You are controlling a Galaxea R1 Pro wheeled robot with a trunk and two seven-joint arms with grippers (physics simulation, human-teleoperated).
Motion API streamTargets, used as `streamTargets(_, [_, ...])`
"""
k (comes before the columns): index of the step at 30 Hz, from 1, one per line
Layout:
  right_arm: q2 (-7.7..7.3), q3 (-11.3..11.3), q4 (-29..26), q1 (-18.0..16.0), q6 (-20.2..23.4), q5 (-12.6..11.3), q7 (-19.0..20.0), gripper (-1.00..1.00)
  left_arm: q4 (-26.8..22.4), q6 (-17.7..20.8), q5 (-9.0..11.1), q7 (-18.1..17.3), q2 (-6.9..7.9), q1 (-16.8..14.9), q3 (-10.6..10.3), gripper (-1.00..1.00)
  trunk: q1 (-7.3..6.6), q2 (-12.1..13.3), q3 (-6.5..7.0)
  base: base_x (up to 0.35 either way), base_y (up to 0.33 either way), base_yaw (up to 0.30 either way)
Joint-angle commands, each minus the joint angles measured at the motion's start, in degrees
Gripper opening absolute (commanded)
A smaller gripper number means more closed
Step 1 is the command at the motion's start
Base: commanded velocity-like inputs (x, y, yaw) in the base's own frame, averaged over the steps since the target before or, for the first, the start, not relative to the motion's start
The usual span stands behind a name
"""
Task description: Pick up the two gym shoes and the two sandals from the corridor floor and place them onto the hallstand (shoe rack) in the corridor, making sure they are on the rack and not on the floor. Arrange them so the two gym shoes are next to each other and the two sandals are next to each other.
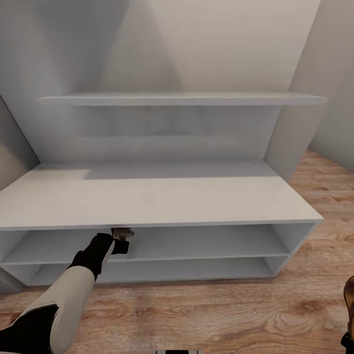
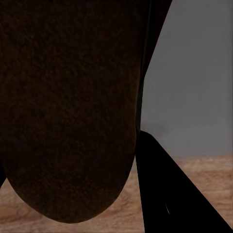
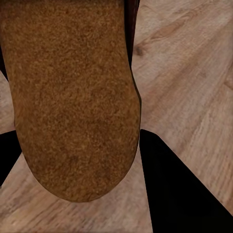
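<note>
- The hallstand (image 1: 162, 201) stands against the wall straight ahead in the head view: a wide white-grey bench top, two open shelves under it, and a long wall shelf (image 1: 182, 99) higher up.
- The left arm reaches forward to the front edge of the upper open shelf, and its left pincer (image 1: 121, 241) sits right under the lip of the bench top.
- In the left wrist view a dark-brown sandal (image 2: 68, 107) lies clamped between the dark fingers (image 2: 170, 194), its rounded end over the wood floor with a grey panel of the rack behind it.
- In the right wrist view the right pincer (image 3: 80, 179) grips a second sandal (image 3: 73, 97), brown and mottled, held over the corridor floor (image 3: 189, 73).
- That second sandal peeks in at the lower right edge of the head view, low over the planks and well apart from the rack.
</note>
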Motion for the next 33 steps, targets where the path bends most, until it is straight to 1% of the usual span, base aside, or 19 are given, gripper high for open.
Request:
streamTargets(1, [-0.02,-0.1,0.1,0.0,-0.1,0.4,-0.3,-1.00,-0.1,0.2,-0.8,-0.7,-0.09,0.0,0.4,-1.00,0.00,0.0,-0.05,0.087,0.000,0.000])
streamTargets(14, [-0.01,-0.1,0.1,0.0,-0.1,0.4,-0.3,-1.00,-0.1,0.1,-0.8,-0.8,-0.07,0.0,0.5,-1.00,0.00,0.0,-0.05,0.033,0.000,0.000])
streamTargets(15, [0.00,-0.1,0.1,0.0,-0.1,0.4,-0.3,-1.00,-0.1,0.1,-0.8,-0.8,-0.09,0.0,0.6,1.00,0.00,0.0,-0.05,0.000,0.000,0.000])
streamTargets(28, [-0.03,-0.1,0.1,0.0,-0.1,0.4,-0.3,-1.00,-0.2,0.1,-0.8,-0.9,0.04,0.0,0.5,1.00,0.00,0.0,-0.05,-0.002,0.000,0.000])
streamTargets(33, [-0.02,-0.1,0.1,0.0,-0.1,0.4,-0.3,-1.00,-0.2,0.0,-0.8,-1.0,0.03,0.2,0.6,1.00,0.00,0.0,-0.05,-0.252,0.000,0.000])
